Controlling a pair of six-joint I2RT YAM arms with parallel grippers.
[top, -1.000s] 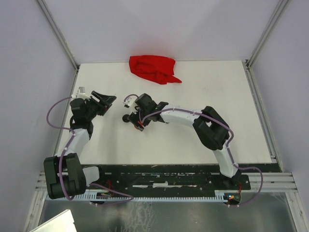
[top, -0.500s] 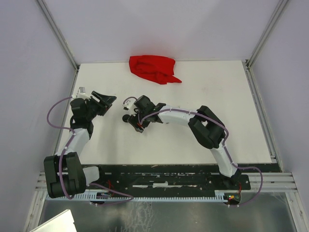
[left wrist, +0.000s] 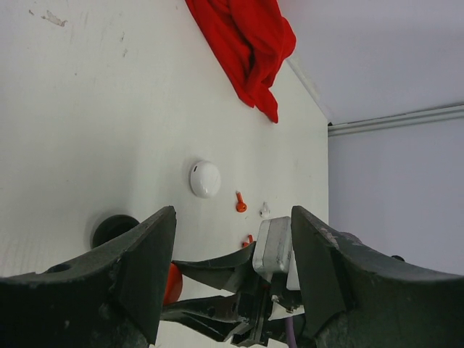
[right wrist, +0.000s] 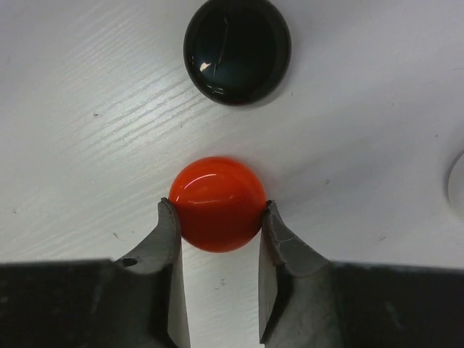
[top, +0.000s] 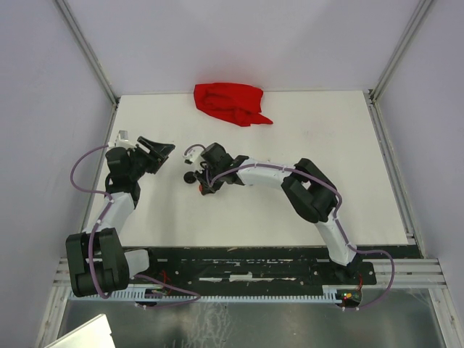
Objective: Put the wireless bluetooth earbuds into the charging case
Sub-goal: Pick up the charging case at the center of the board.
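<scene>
Right tool (right wrist: pixel 217 210) is clamped on the glossy orange-red round charging case (right wrist: pixel 217 190), 1 finger pressed against each side. The case sits flat on the white bench (right wrist: pixel 87 145). Just past it, not touching, there's a glossy black round case (right wrist: pixel 237 51). A sliver of the smooth white round case (right wrist: pixel 458 177) pokes in at the right edge of the right wrist view.

Left tool (left wrist: pixel 232 217) has its jaws standing wide apart, hanging over the bench to the left of the cases and touching none of them. From the top camera it's up near the bench's left edge, tips pointing toward the right arm.

The earbuds are out on the bench. In the left wrist view there's 1 tiny orange-red earbud (left wrist: pixel 239 203) and 1 tiny white earbud (left wrist: pixel 265 210), lying loose just beside each other. They're to the right of the white case and apart from it. There's also another little orange-red speck (left wrist: pixel 249 239) right by the right arm's wrist. Might be a 2nd red bud, but honestly it's too small to call. None of these shows up in the top view, where they're too small or hidden by the arm.

The crumpled red cloth (top: pixel 230 103) sits at the far edge of the bench, well apart from everything else.
</scene>
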